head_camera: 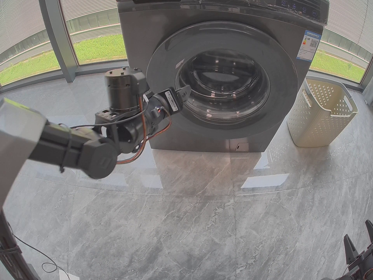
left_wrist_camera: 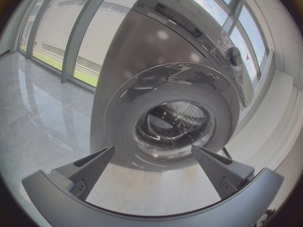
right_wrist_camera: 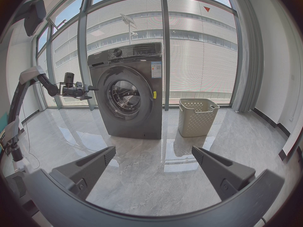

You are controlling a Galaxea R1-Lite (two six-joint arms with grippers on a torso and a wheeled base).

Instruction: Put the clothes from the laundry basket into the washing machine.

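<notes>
Washing machine (head_camera: 217, 78) stands on the floor (head_camera: 186, 222) by the windows, round door shut. Laundry basket (head_camera: 322, 113) stands on the floor just beside it, on the robot's right. Left gripper (left_wrist_camera: 153, 151) up at the door's left edge, jaws wide, nothing in them. Right gripper (right_wrist_camera: 153, 150) low and well back, jaws wide, nothing held.
</notes>
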